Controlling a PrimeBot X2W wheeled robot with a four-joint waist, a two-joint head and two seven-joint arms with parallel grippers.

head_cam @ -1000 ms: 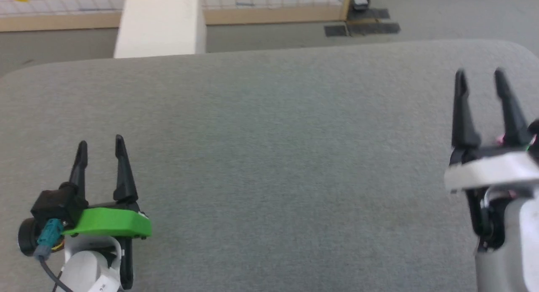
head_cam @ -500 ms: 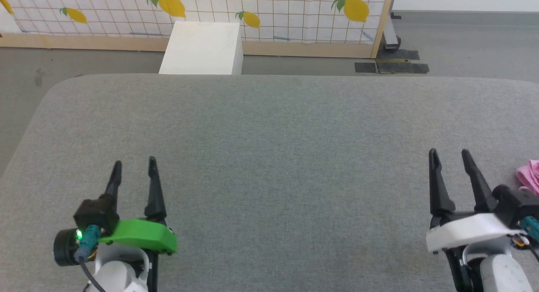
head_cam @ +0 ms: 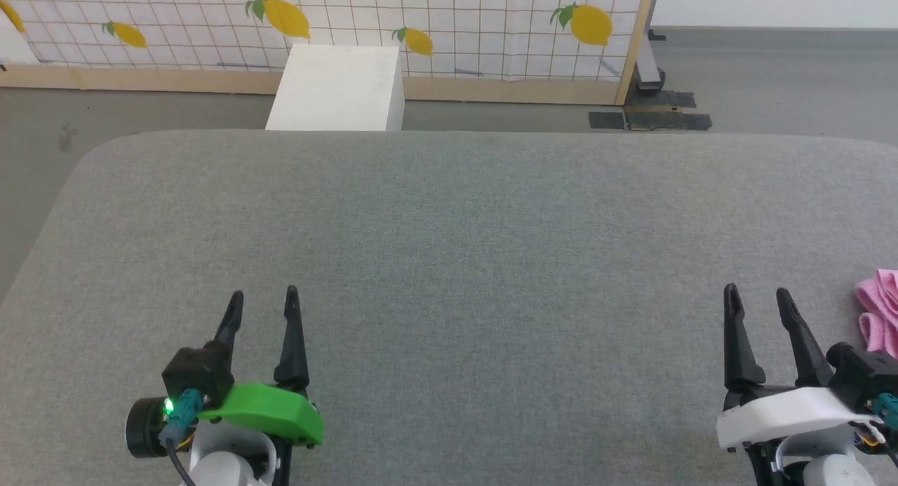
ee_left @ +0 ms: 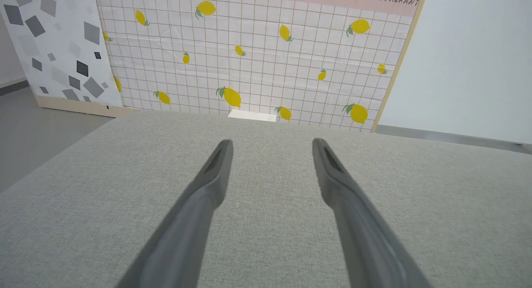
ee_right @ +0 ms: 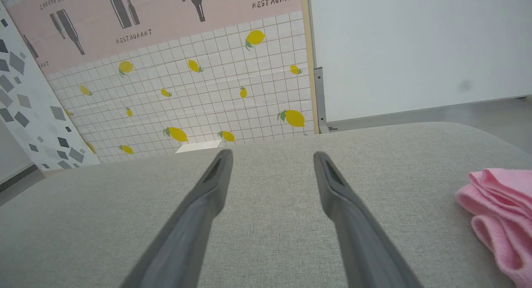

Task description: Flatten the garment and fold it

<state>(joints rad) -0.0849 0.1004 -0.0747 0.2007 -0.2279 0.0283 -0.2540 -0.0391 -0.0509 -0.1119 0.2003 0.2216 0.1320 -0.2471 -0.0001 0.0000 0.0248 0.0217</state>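
Garment (head_cam: pixel 880 311): a bunched pink heap at the far right of the counter (head_cam: pixel 449 247), partly cut off by the head view's edge.
Garment handling: judged light, soft and limp (the cloth lies in rolled folds). It should sag and drag rather than keep a shape, is not fragile, and should slip little on the woven top.
Where to take hold: by my judgement a hemmed edge or corner, one for each pincer, so it can be drawn out flat. Which fold is a hem I cannot tell.
Left pincer (head_cam: pixel 264 293): fingers apart and empty, at the near left over bare counter, well apart from the garment.
Counter: grey woven covering with rounded far corners, broad enough to spread the cloth.
Room: a white box (head_cam: pixel 337 86) stands just beyond the far edge, left of middle. A lemon-printed screen (head_cam: pixel 456 23) is behind it, and grey floor (head_cam: pixel 772 72) lies to the right.
Right pincer (head_cam: pixel 756 289): fingers apart and empty, at the near right. The garment lies just beside it on its right, untouched.
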